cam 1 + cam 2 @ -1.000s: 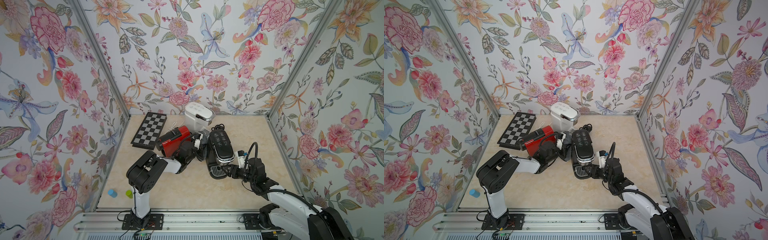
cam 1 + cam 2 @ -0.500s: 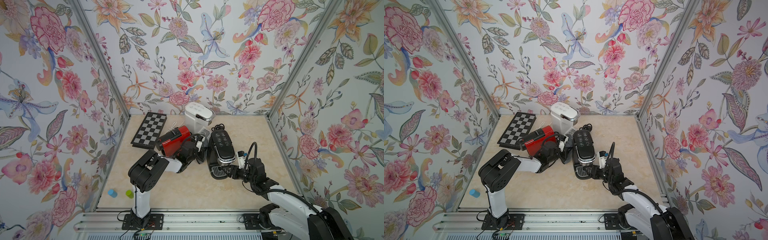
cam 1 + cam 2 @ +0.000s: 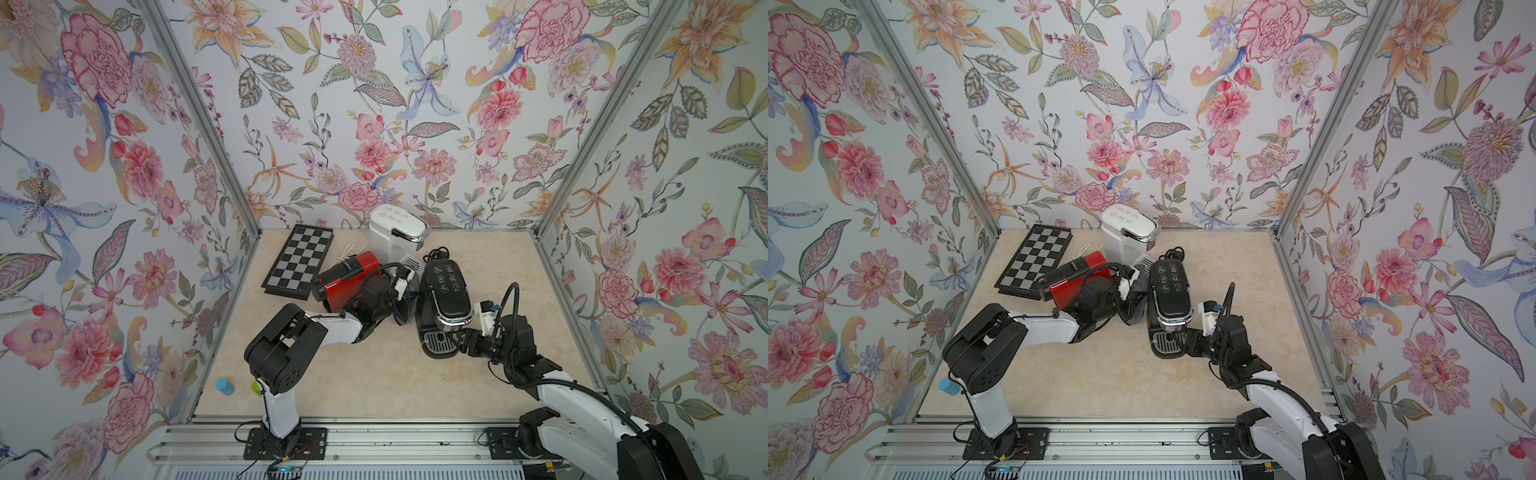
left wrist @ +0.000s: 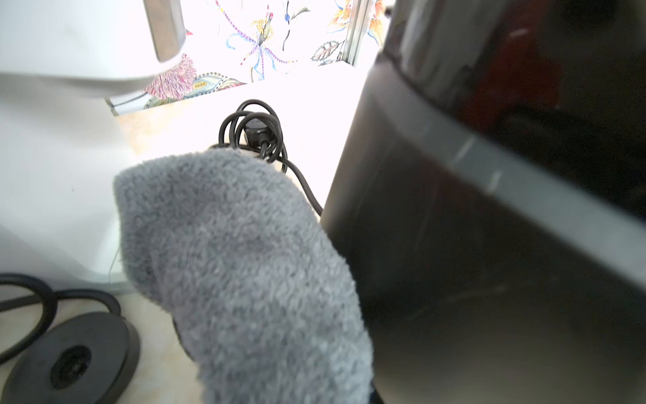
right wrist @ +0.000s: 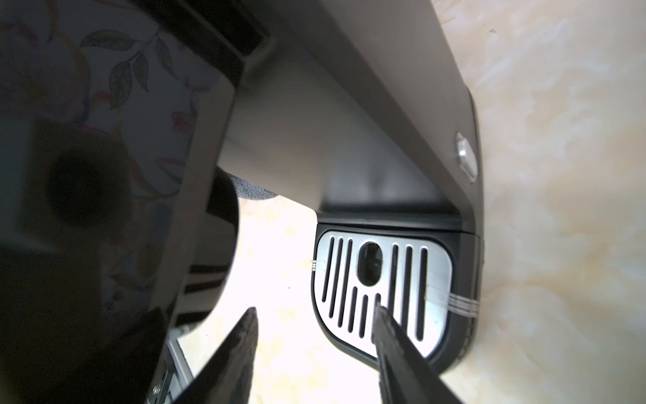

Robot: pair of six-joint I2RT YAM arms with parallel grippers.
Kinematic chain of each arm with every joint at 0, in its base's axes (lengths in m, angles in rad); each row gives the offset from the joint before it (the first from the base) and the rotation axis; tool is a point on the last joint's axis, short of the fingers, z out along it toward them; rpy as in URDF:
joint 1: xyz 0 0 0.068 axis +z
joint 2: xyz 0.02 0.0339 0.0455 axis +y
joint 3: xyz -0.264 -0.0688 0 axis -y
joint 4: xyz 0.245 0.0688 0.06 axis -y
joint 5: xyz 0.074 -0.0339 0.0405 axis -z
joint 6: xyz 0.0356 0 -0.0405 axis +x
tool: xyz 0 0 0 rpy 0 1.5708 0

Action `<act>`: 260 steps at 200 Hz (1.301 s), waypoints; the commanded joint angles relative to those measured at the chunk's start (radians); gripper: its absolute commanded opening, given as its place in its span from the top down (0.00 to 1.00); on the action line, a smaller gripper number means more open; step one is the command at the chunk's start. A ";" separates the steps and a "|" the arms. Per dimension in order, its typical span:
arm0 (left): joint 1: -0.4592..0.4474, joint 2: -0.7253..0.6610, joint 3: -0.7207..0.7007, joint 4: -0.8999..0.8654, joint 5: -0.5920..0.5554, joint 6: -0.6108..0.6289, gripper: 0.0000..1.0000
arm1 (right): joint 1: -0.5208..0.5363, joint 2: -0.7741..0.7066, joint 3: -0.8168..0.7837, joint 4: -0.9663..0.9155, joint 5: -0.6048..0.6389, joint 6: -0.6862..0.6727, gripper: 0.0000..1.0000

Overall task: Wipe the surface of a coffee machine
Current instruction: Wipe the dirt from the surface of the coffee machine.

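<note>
Okay so the black machine [image 3: 446, 291] stands mid-bench [image 3: 374, 382], with its long axis running away from the robot and the drip tray [image 5: 412, 280] at the near end. The left tool [image 3: 398, 296] is clenched on the cloth [image 4: 237, 252] and sits in the gap between the red machine [image 3: 347, 278] and the black one. That puts the black machine's side wall just to that tool's right, and the cloth looks to be touching it low down. My guess is the wipe has to run along that wall, front to back, so the left arm is the one to do it. The right tool [image 5: 314, 311] is released and holding nothing, with one finger over the tray.
</note>
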 commanded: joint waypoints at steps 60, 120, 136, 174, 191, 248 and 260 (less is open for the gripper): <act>0.032 0.005 0.207 -0.095 0.154 0.106 0.94 | -0.006 -0.019 0.036 -0.008 -0.012 -0.009 0.45; 0.043 0.084 0.287 -0.146 0.230 0.161 0.94 | -0.007 -0.014 0.036 -0.008 -0.013 -0.011 0.45; 0.049 0.116 0.292 -0.138 0.275 0.157 0.94 | -0.009 -0.011 0.034 -0.007 -0.016 -0.011 0.45; 0.056 0.160 0.293 -0.158 0.303 0.182 0.95 | -0.012 -0.013 0.031 -0.008 -0.019 -0.015 0.45; 0.055 0.166 0.275 -0.156 0.314 0.186 0.95 | -0.012 -0.015 0.026 -0.004 -0.015 -0.014 0.45; 0.055 0.182 0.202 -0.111 0.363 0.157 0.95 | -0.020 -0.002 0.022 0.005 -0.018 -0.015 0.45; 0.055 0.180 0.189 -0.107 0.382 0.150 0.96 | -0.020 -0.004 0.026 0.001 -0.022 -0.014 0.45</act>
